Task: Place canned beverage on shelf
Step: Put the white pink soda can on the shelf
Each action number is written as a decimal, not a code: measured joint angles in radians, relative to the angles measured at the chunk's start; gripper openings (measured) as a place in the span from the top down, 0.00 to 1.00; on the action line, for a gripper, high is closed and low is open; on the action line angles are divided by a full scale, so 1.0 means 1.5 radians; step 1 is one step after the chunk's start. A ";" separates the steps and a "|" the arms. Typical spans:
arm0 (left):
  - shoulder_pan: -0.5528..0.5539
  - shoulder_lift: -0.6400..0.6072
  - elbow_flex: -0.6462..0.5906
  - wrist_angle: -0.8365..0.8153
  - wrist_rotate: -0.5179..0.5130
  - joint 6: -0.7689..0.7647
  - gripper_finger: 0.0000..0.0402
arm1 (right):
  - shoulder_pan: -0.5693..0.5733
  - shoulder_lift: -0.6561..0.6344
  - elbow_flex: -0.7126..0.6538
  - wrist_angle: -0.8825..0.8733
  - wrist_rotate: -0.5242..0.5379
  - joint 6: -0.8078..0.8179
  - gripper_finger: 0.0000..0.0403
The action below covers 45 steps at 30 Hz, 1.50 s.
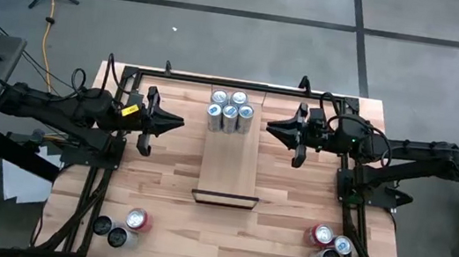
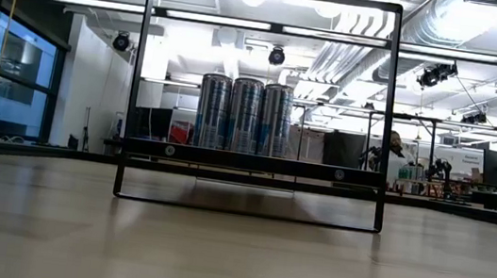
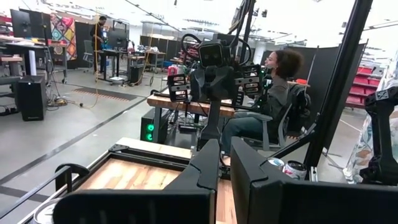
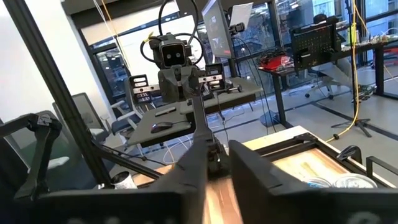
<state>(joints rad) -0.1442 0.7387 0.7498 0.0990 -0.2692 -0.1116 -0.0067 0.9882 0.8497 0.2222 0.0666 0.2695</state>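
High view: left gripper hangs left of the shelf, fingers narrow, pointing at it. 5 cans stand on the shelf's end opposite its black frame. Right gripper hangs right of the shelf, fingers narrow, pointing back at it.

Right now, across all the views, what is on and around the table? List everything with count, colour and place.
shelf: one, light wood with black frame, table centre.
silver cans: five, clustered at the shelf's far end.
left can group: three, one red-topped, two dark-topped, near-left corner.
right can group: three, one red-topped, near-right corner.
seated person: one, in the room beyond the table.
left gripper: left of the shelf, empty.
right gripper: right of the shelf, empty.
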 joint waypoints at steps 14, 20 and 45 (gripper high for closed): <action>0.000 0.000 0.000 -0.001 -0.005 -0.011 1.00 | 0.000 0.000 0.000 -0.040 0.038 0.062 0.19; 0.000 0.000 0.000 -0.001 -0.005 -0.011 1.00 | 0.000 0.000 0.000 -0.061 0.037 0.081 0.12; 0.000 0.000 0.000 -0.004 -0.007 -0.011 1.00 | 0.138 0.096 0.406 -0.835 -0.012 0.322 0.12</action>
<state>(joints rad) -0.1440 0.7383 0.7498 0.0925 -0.2790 -0.1276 0.2010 1.1329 1.4590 -1.0306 0.0488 0.7529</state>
